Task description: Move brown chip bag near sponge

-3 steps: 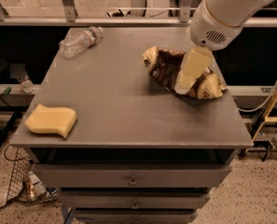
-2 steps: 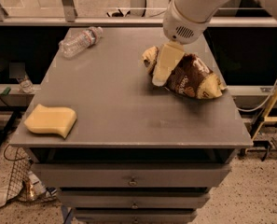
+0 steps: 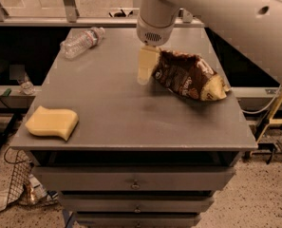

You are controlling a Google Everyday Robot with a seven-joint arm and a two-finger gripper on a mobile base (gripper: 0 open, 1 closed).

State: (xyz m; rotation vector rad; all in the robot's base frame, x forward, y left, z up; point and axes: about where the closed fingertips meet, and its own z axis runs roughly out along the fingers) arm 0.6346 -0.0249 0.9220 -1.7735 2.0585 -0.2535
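The brown chip bag (image 3: 190,75) lies on the right half of the grey table (image 3: 131,113), its pale yellow right end near the right edge. My gripper (image 3: 145,74) hangs down from the white arm (image 3: 155,18) at the bag's left end, touching or just beside it, and covers that end. The sponge (image 3: 51,122), a pale yellow wavy block, lies at the front left corner of the table, far to the left of the bag and the gripper.
A clear plastic water bottle (image 3: 82,42) lies on its side at the back left of the table. Drawers (image 3: 136,184) are below the front edge. A wire basket and clutter (image 3: 17,189) sit on the floor at the left.
My gripper has moved left, from over the middle of the chip bag to its left end. The bag has stayed about where it was. The sponge has not moved.
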